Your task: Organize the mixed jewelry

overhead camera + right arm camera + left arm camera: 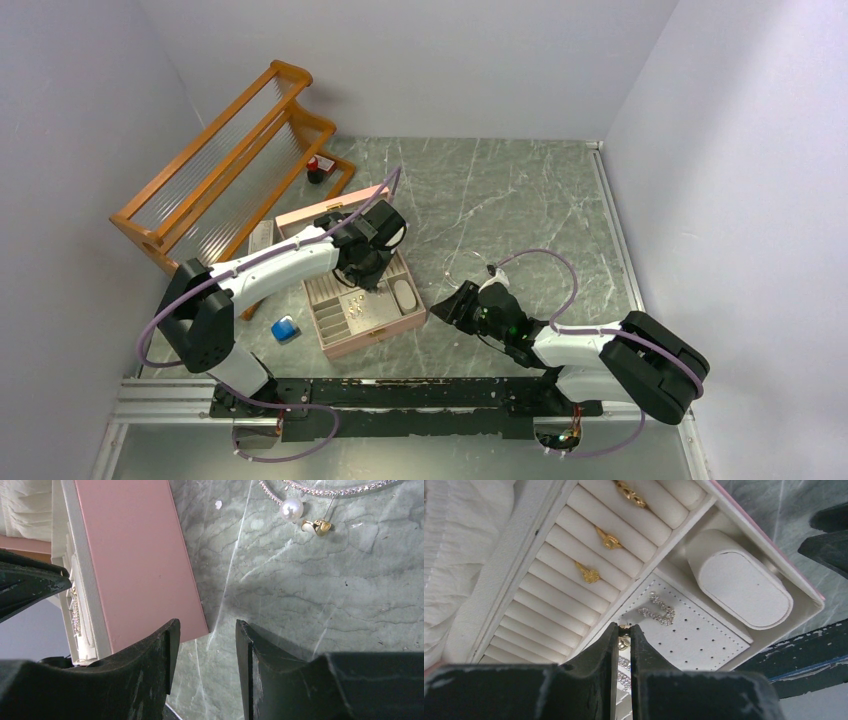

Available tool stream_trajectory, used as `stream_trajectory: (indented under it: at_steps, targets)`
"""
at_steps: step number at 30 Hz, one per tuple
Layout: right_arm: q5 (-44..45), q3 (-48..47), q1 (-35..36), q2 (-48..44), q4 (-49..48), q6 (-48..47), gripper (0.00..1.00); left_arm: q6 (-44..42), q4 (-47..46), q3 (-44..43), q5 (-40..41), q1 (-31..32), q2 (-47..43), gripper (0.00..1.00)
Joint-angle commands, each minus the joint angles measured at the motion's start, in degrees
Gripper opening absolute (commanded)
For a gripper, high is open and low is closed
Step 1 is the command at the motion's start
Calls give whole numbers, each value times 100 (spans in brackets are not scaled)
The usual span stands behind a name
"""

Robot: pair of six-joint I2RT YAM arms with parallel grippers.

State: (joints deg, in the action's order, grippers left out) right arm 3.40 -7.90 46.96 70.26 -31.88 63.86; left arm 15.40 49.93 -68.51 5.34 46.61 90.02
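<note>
- A pink rectangular jewellery case (388,333) with a cream lining is laid open on the grey-green marbled table (520,200). Its lid is tipped back toward an orange wooden rack (225,150).
- The left gripper (624,630) is held over the inside of the case. Its black fingers are nearly closed and pinched on a tiny gold piece (624,641), where the cream ring rolls (554,600) meet the perforated cream pad (704,635).
- Three small gold ornaments (588,573) are seated in the grooves between the ring rolls.
- A silver rhinestone piece (656,611) is laid on the perforated pad, beside an oval cream cushion (739,582).
- The right gripper (207,627) is held low over the table, just beside an outer corner of the case. Its jaws are parted and nothing is held between them.
- A thin rhinestone-set wire hoop (340,491) is left on the table, apart from the case. A white pearl (291,510) and a small gold fitting (320,526) are seen just beside it.
- A small blue block (285,328) is set on the table near the left side of the case.
</note>
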Motion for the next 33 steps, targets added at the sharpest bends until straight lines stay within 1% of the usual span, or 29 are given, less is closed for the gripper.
stream_trajectory:
  at_steps: [1, 12, 26, 33]
  targets:
    - [86, -37, 41, 43, -134, -22, 49, 3, 122, -106, 271, 24, 42, 5]
    - [89, -31, 41, 41, -143, -13, 49, -63, -16, -23, -302, 23, -10, 5]
    - [78, -47, 41, 59, -143, -29, 49, 11, 31, -53, 35, 24, 64, 5]
    - [73, -69, 41, 66, -130, -40, 49, 55, -58, 21, -19, 32, 121, 6]
